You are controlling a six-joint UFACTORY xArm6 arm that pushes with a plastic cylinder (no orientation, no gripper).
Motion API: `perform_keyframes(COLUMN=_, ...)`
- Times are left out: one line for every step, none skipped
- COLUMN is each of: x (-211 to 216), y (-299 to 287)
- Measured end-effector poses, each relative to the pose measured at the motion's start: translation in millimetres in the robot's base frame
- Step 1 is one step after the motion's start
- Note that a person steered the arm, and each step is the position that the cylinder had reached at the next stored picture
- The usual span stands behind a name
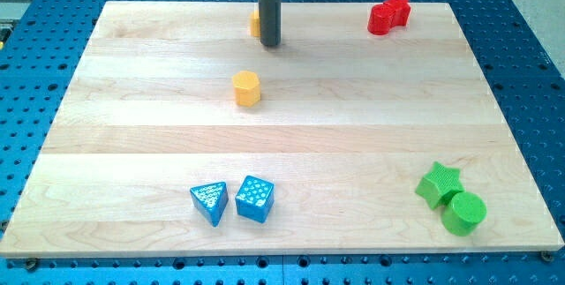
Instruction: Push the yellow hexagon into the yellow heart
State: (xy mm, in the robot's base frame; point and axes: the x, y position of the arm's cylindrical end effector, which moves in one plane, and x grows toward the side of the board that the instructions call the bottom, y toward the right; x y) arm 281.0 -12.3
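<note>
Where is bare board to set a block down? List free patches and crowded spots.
Free: the wide middle between the yellow hexagon and the green pair; the view's left side above the blue blocks. Crowded: top edge, where my tip hides a yellow block.

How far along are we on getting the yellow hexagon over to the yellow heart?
Nothing looks finished: the yellow hexagon sits apart from the yellow heart, which is mostly hidden behind the rod near the view's top edge. In hand: my tip stands beside the heart, above the hexagon in the view and not touching it. Left: get to the hexagon's lower side and push it up into the heart.
</note>
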Motion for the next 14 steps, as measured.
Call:
perform_keyframes(x=51.0, y=36.7)
perform_keyframes(x=119.7, y=50.6)
perform_keyframes(x=163.3, y=16.5)
perform_keyframes(x=165.1, y=-34.9)
perform_keyframes(x=142.4, y=-23.4)
perform_keyframes(x=93.9, y=-17.9)
perform_keyframes(x=50.1, y=-13.7)
perform_keyframes(x=104.3, y=-19.7)
perform_keyframes(x=122.4, y=-28.2)
perform_keyframes(x=87.6, y=-32.9)
perform_keyframes(x=102.5, y=-46.4)
perform_keyframes(x=97.0, y=-75.3)
perform_keyframes(x=62.5, y=-33.0)
perform_keyframes(x=47.1, y=-3.5)
